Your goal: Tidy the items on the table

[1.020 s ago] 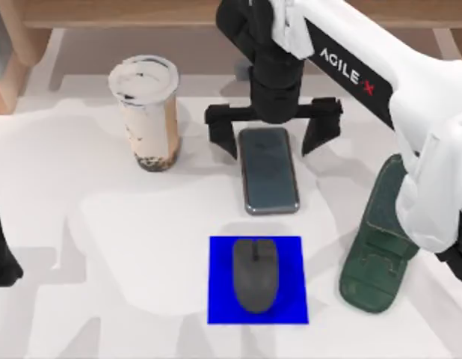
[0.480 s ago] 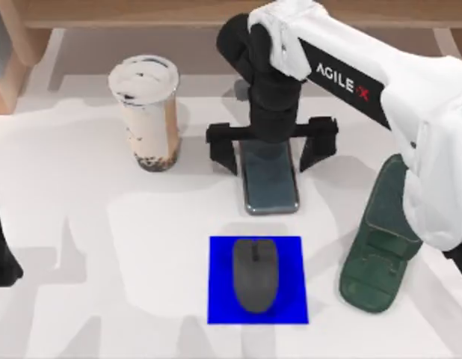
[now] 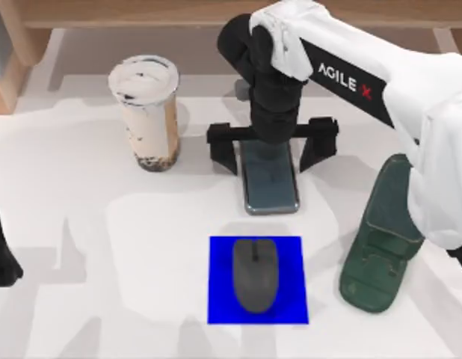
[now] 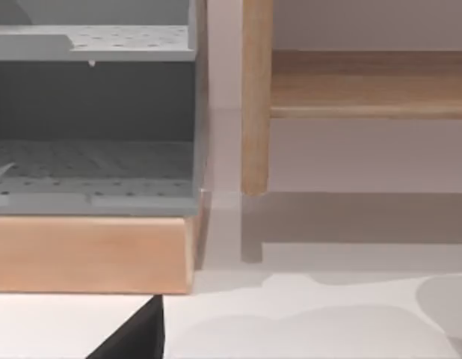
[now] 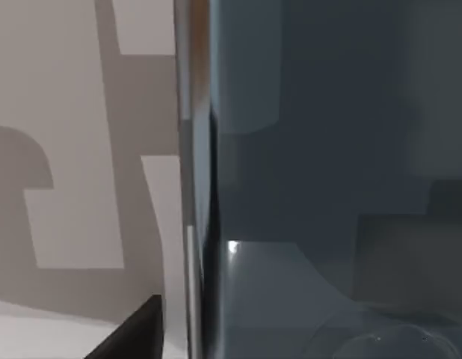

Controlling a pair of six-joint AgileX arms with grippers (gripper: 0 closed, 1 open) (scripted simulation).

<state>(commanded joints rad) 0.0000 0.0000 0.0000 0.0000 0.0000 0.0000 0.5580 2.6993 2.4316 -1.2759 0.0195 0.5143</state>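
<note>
White counter [image 3: 81, 247], soft shadows across it. Light wooden shelf [image 4: 365, 82] along far edge; grey perforated rack [image 4: 93, 161] on wood base.
</note>
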